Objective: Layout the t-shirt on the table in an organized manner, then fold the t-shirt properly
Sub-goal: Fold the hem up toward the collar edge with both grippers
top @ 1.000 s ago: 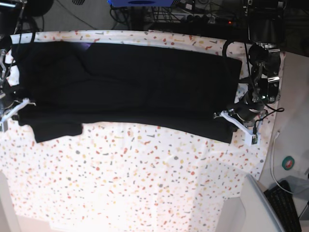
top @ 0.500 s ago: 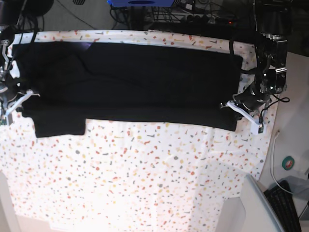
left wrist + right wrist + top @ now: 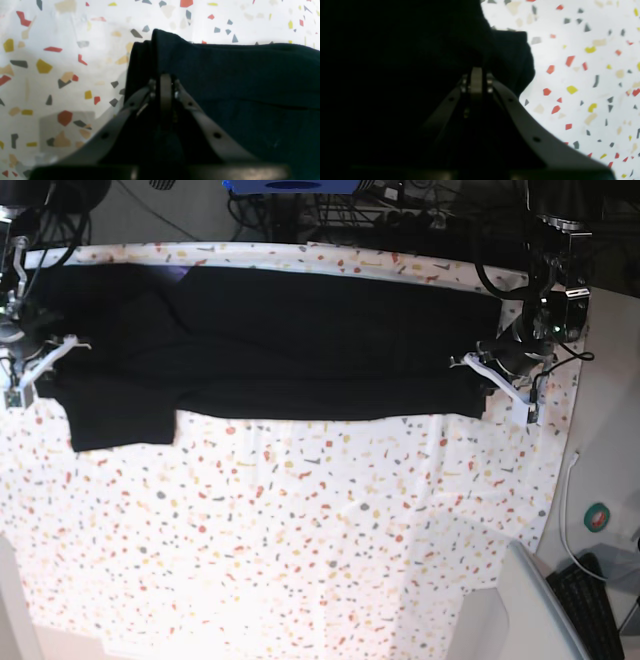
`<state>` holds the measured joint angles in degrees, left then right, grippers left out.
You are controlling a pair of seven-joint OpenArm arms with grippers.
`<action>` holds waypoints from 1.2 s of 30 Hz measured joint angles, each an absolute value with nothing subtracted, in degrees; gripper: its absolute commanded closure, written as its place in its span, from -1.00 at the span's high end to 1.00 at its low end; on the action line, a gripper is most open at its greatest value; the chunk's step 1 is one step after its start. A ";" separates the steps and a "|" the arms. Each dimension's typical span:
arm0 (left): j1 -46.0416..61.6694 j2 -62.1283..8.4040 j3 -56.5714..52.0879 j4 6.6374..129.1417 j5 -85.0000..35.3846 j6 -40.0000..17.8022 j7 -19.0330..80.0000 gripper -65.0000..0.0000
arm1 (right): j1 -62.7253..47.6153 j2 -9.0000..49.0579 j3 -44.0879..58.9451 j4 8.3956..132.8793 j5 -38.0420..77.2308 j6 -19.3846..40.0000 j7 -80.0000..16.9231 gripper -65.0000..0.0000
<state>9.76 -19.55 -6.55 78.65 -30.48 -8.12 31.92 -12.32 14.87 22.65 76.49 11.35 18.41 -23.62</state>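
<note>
We have the t-shirt (image 3: 270,345) spread along the table's (image 3: 300,530) far side, left gripper (image 3: 497,377) and right gripper (image 3: 45,365) clenched on its ends (one lengthwise fold underway, cross folds left).

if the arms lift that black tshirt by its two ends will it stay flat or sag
The black soft fabric t-shirt will probably sag in the middle: it lies limp and layered on the speckled white table cloth. It bunches into folds where the left gripper pinches it, so it is likely floppy and light. One sleeve already hangs out unevenly.
</note>
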 measured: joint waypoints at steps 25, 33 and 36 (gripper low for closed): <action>15.64 -18.52 -15.00 87.46 -31.27 -8.51 31.97 0.59 | -12.69 8.40 33.21 91.46 11.00 18.28 -34.17 0.00; 25.10 -13.47 -19.64 99.20 -31.16 -8.16 32.12 -1.00 | 8.78 16.58 21.02 62.63 11.07 18.24 -32.03 0.26; 26.46 -12.86 -19.73 96.51 -30.89 -8.71 31.53 -1.00 | 13.87 17.32 18.61 51.42 10.74 17.76 -28.64 0.25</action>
